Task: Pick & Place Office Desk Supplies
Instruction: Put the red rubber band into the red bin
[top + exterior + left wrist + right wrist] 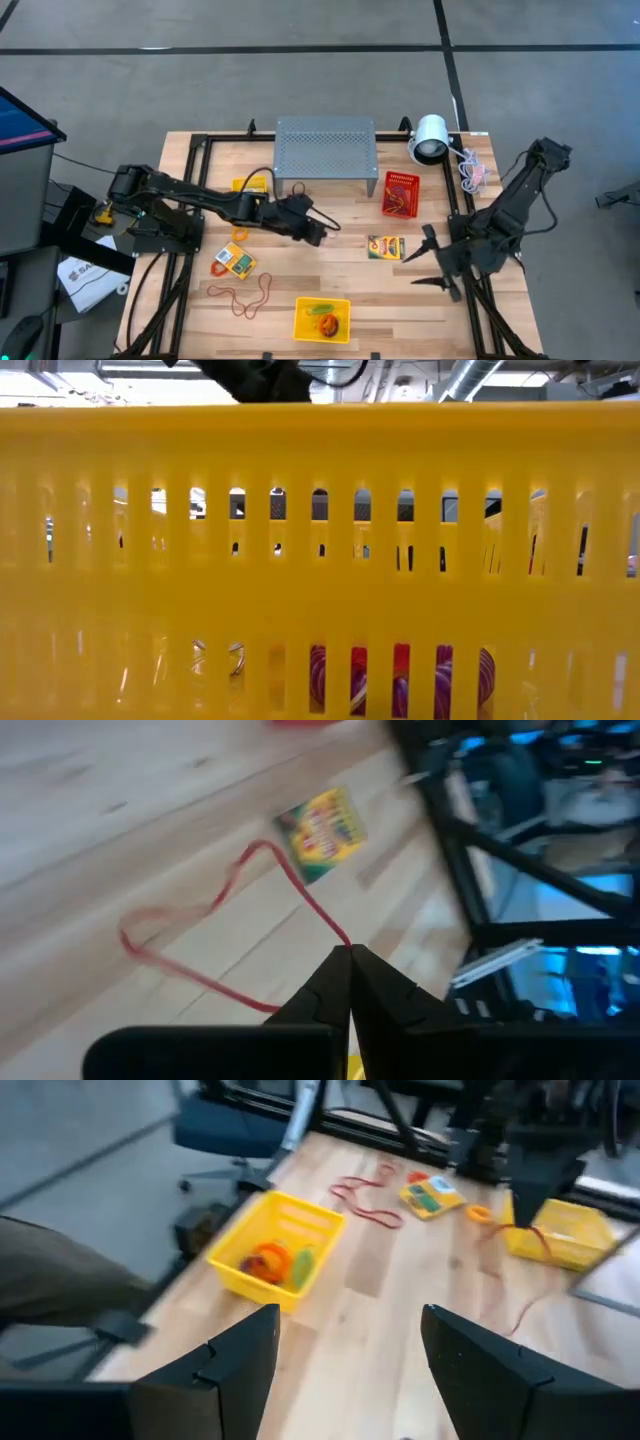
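Note:
My left gripper [318,232] hangs over the table's middle, shut on a thin red rubber band [200,920]. The band trails below the gripper [530,1190] in the right wrist view. A yellow-and-green crayon box [385,247] lies flat to its right, another [233,260] to its left. A red-brown band [245,295] lies loose near the front. The yellow basket [322,320] at the front edge holds several bands. My right gripper [425,260] waits open and holds nothing at the right side, above the table. My left gripper pinches one spot of the red band's loop [340,942] between its two fingertips. The fingers slant down, pointing toward the table's right. The loop hangs slack below them [522,1270]. Whether its lower end touches the wood, I cannot tell.
A grey perforated stand [325,150] and a white lamp [430,138] stand at the back. A red basket [400,193] sits right of the stand. A second yellow basket [250,185] is partly under the left arm. The front basket's wall [320,560] fills the low view.

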Motion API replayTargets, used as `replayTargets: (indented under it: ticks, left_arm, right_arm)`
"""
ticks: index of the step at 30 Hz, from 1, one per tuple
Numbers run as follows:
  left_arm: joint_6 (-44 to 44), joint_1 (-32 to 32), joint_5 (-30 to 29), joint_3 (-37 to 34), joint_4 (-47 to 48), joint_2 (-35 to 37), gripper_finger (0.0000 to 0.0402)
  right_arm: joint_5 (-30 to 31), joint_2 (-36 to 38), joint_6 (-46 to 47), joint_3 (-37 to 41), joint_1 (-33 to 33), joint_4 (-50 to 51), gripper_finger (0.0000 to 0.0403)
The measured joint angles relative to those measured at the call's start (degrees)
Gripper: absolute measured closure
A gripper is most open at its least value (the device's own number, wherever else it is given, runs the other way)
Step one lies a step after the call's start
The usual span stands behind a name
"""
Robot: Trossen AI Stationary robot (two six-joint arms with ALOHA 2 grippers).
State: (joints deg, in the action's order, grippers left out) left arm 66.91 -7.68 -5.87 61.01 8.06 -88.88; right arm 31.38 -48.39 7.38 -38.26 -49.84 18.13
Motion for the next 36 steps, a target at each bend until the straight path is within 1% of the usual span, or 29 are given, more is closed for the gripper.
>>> replayTargets:
  ticks: [2, 4, 6, 9, 12, 15, 18, 21, 23, 25, 30, 36]
  left_arm:
    - [-2.3, 0.0, 0.0, 0.0, -3.6, -0.2, 0.0401]
    - [-4.9, 0.0, 0.2, 0.0, -5.1, -0.2, 0.0401]
    - [-7.6, 0.0, 0.6, 0.0, -6.3, -0.2, 0.0401]
    - [-12.3, -0.3, 2.2, 0.0, -7.6, -0.2, 0.0401]
    - [-17.3, -0.9, 4.9, 0.0, -10.4, -0.2, 0.0401]
    - [-21.5, -2.0, 5.4, 0.0, -11.3, -0.2, 0.0401]
    - [-24.5, -2.8, 7.0, 0.1, -12.8, -0.2, 0.0401]
    - [-26.5, -3.4, 8.1, 0.1, -14.1, -0.2, 0.0401]
    - [-27.9, -3.5, 8.3, 0.1, -14.3, -0.2, 0.0401]
    - [-29.0, -3.5, 8.3, 0.1, -14.8, -0.2, 0.0401]
    - [-31.6, -3.5, 8.3, 0.1, -15.8, -0.2, 0.0401]
    - [-33.5, -3.5, 10.4, 0.1, -17.8, -0.2, 0.0401]
  right_arm:
    - [1.8, -1.7, -1.9, 1.4, 1.5, -3.2, 0.0163]
    - [2.4, -2.9, -3.8, 3.6, 3.9, -7.8, 0.0163]
    - [2.3, -3.5, -4.4, 5.8, 7.2, -12.4, 0.0163]
    - [0.1, -3.3, -4.4, 9.5, 13.3, -20.1, 0.0163]
    - [-5.6, -3.4, -4.4, 12.7, 20.2, -28.5, 0.0163]
    - [-12.3, -5.3, -3.8, 14.4, 27.3, -36.8, 0.0163]
    - [-17.8, -8.8, -2.8, 14.7, 33.2, -42.1, 0.0163]
    - [-24.9, -13.9, -1.1, 14.7, 37.5, -48.4, 0.0163]
    - [-29.1, -17.8, 0.1, 14.7, 39.3, -53.5, 0.0163]
    - [-32.1, -21.6, 1.2, 14.0, 40.3, -57.3, 0.0163]
    - [-37.3, -29.3, 1.9, 9.2, 40.2, -60.8, 0.0163]
    - [-38.0, -34.6, 1.4, 3.8, 39.4, -60.6, 0.0163]
